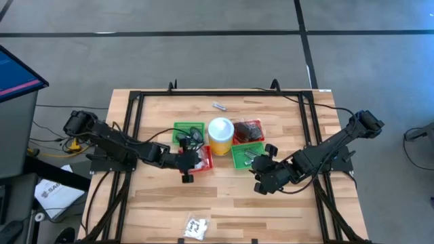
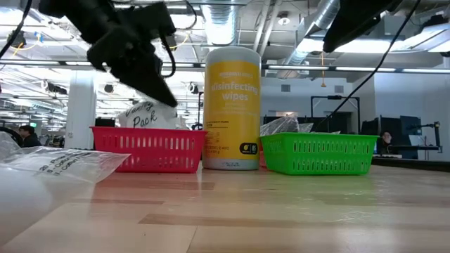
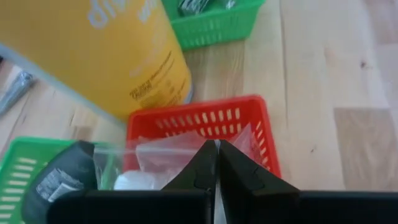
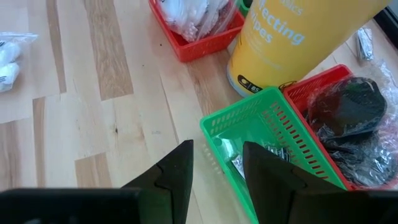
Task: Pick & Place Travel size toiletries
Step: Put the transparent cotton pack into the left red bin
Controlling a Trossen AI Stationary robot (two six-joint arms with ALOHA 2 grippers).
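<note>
Four baskets ring the yellow canister mid-surface: green and red on its left, red and green on its right. Left gripper sits right over the near-left red basket; left wrist view shows its fingers pressed fully together on the clear film of a bagged white item, which lies in or just above that basket — cannot tell whether it is lifted clear. Judged: a pinch on the bag's top edge, placing or pulling out. Right gripper hovers just near-side of the near-right green basket, fingers part open, holding nothing; silvery packets lie in the basket directly ahead. Dark bagged pieces fill the far-right red basket. One loose packet rests on the near edge, another small piece beyond the canister; the left arm is nearer both.
</note>
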